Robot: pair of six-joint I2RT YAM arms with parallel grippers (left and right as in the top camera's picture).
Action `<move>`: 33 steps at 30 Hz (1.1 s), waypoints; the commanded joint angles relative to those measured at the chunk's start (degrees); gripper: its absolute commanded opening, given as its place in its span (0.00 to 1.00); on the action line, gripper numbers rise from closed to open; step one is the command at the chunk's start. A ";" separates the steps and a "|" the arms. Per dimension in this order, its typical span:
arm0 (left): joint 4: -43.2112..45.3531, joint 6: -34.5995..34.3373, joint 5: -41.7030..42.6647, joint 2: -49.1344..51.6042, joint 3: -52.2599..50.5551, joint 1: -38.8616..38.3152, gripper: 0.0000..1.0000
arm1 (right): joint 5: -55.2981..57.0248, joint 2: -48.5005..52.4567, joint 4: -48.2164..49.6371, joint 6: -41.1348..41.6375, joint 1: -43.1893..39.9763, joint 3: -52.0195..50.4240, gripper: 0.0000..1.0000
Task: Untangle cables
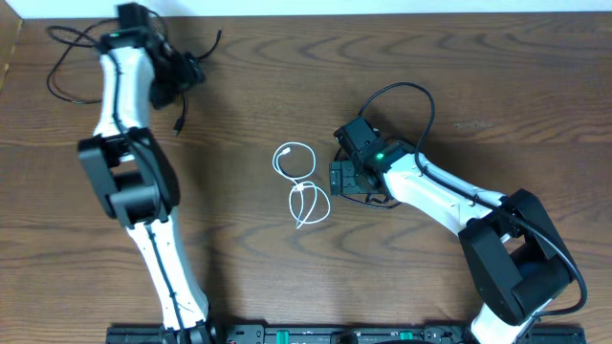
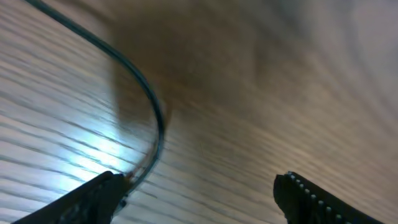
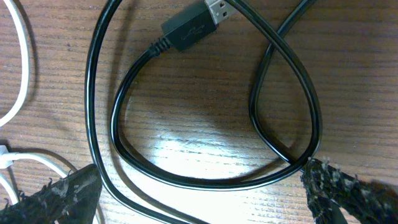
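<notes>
Right claw [image 3: 202, 183]: spread wide, gripping nothing, low over the bench [image 1: 430, 57] right of centre; both rough fingertips at the lower corners of the wrist view.

Black cable [image 3: 91, 93]: flat on the wood directly between and ahead of the spread fingers, curled in a loop that crosses itself. Bottom of the loop spanning the gap between the fingertips, its right bend just beside the right-hand tip; contact there cannot be told.

USB plug [image 3: 189, 26]: at the far side of that loop, metal end angled up and to the right in the wrist view, apart from both fingers.

White cable [image 1: 302, 186]: two loose loops at the middle of the bench, just beside the right claw. In the wrist view, one strand near the left-hand fingertip.

Left claw [image 2: 199, 183]: fingers well apart, bare wood between them, nothing clamped; at the far left of the bench in the overhead view. Wrist view blurred.

Second black cable [image 2: 157, 115]: curving from the upper left of the wrist view down to the inner edge of the left-hand finger; contact lost in the blur. Well apart from the other two cables.
</notes>
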 commanded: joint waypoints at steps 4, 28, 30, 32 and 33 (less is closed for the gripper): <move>0.20 0.24 -9.86 1.62 0.22 -3.02 0.72 | 0.92 0.52 0.22 -0.52 0.28 -0.37 0.99; 4.26 -1.49 -15.89 6.08 -0.15 -2.58 0.20 | 0.90 0.52 0.24 -0.50 0.28 -0.37 0.99; 5.33 -1.90 -15.87 6.19 -0.15 -2.58 0.11 | 0.90 0.52 0.24 -0.50 0.28 -0.37 0.99; 6.73 -4.37 -15.87 6.16 -0.13 -2.58 0.11 | 0.90 0.52 0.24 -0.50 0.28 -0.37 0.99; 7.72 -5.66 -15.87 6.16 -0.13 -2.58 0.09 | 0.90 0.52 0.24 -0.50 0.28 -0.37 0.99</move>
